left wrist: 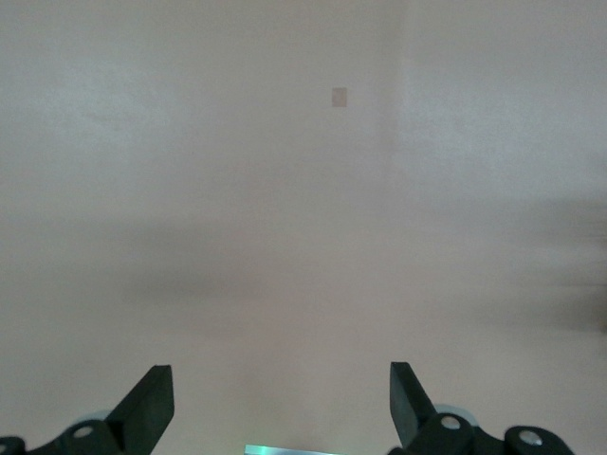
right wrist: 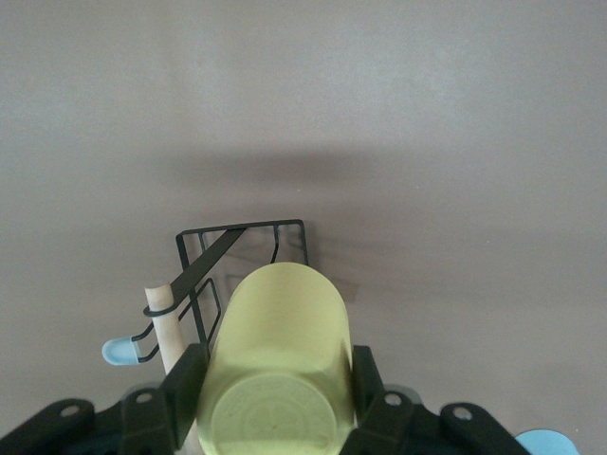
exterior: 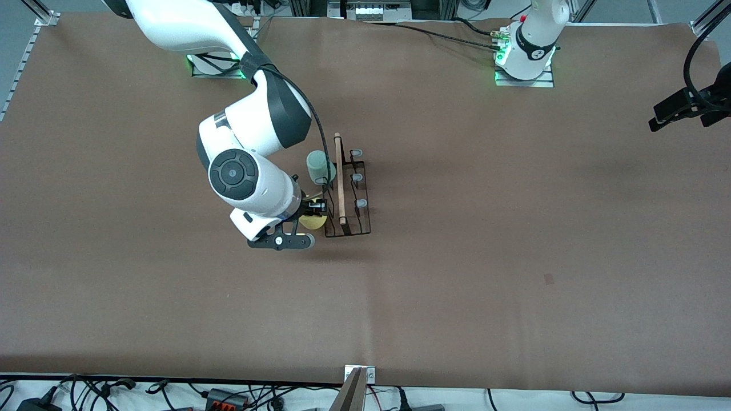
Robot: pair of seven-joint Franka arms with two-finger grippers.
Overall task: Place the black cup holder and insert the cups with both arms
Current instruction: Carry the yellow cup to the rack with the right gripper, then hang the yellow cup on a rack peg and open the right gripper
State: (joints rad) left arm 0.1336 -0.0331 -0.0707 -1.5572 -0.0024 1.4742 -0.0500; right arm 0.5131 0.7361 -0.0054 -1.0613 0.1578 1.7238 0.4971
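My right gripper [right wrist: 275, 403] clamps one smooth tapered yellow cup [right wrist: 277, 365] beside the thin wire black cup holder [exterior: 348, 191]; one mint-green cup [exterior: 318, 165] sits at the holder's ten o'clock; my left gripper [left wrist: 282, 408] waits wide open.

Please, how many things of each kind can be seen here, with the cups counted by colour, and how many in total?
Black cup rack: 1
Green cup: 1, at the rack
Yellow cup: 1, held by the right pincer
Pincers: 2; the left pincer waits open over the table
Total: 5
A pale blue shape at the edge of the right wrist view cannot be identified.
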